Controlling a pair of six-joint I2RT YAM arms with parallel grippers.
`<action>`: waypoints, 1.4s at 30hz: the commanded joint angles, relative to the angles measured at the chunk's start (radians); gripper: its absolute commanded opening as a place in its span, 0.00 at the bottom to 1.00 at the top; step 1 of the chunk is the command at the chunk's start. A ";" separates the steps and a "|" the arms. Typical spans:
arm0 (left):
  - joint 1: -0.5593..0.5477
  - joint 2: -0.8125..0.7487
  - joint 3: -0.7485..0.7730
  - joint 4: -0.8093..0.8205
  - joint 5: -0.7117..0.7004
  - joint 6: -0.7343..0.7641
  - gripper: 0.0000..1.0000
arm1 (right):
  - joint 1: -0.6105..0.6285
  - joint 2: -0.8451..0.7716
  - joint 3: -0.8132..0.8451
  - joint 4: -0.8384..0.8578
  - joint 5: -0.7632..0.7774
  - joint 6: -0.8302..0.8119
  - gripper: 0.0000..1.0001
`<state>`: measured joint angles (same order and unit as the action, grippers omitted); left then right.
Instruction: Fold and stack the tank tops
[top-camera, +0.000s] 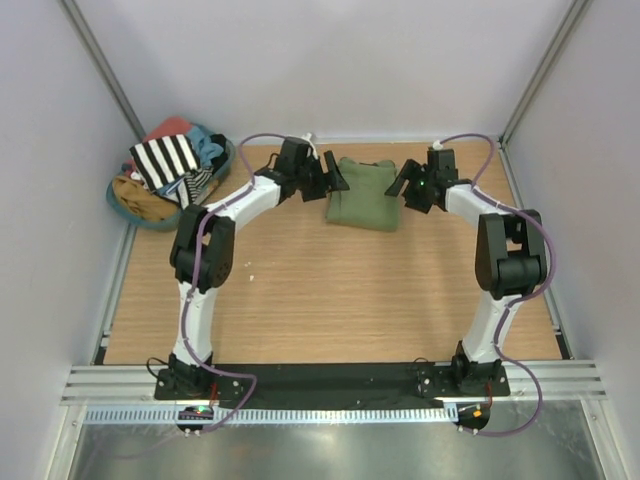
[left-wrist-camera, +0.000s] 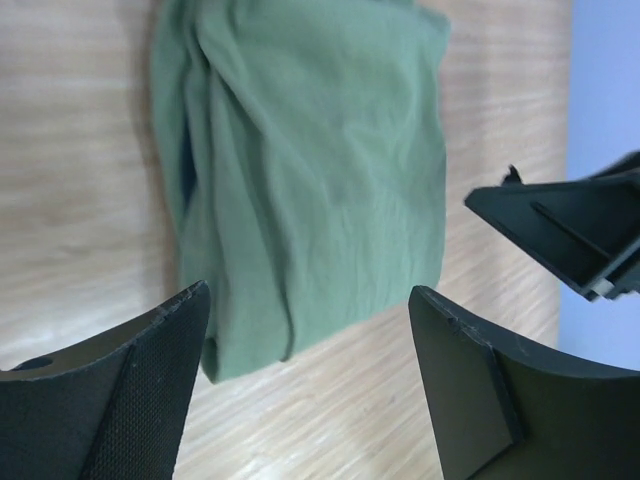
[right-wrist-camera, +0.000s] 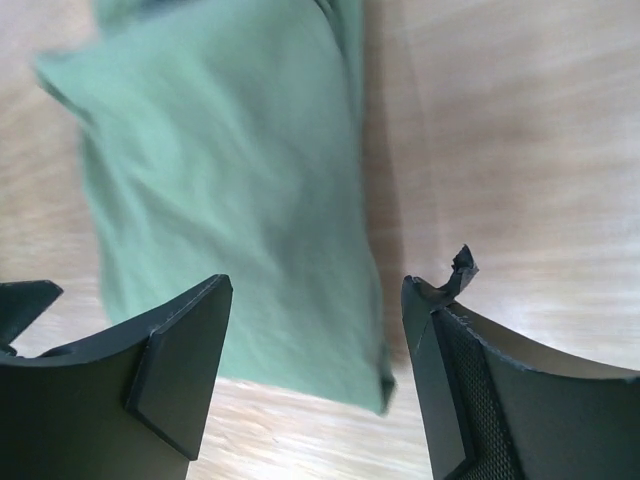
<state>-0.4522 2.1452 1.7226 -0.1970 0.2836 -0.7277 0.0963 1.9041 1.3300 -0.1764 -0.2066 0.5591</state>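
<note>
Folded olive green tank top (top-camera: 363, 193) lying at the far middle of the tabletop (top-camera: 330, 300), flanked by two spread tools.
Left tool (top-camera: 330, 181) just beside its left edge, right tool (top-camera: 405, 186) just beside its right edge, fingers of both set wide apart, gripping nothing. Striped tank top (top-camera: 165, 160) well apart, atop a heap of clothes in the basket (top-camera: 150, 222) at the far left corner.

Green tank top (right-wrist-camera: 230, 180) blurs in the right wrist view — its upper end cut off.
</note>
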 joint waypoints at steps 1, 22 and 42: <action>-0.011 0.014 -0.024 0.038 0.031 -0.012 0.77 | 0.003 -0.014 -0.072 0.054 -0.027 0.002 0.75; -0.037 -0.178 -0.538 0.344 0.020 -0.079 0.00 | 0.037 -0.145 -0.353 0.118 -0.149 0.024 0.05; -0.135 -0.694 -1.066 0.200 -0.237 -0.130 0.53 | 0.177 -0.648 -0.551 -0.186 0.023 -0.047 0.60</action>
<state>-0.5907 1.5200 0.6506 0.0708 0.1528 -0.8639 0.2729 1.2957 0.7498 -0.3485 -0.2119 0.5388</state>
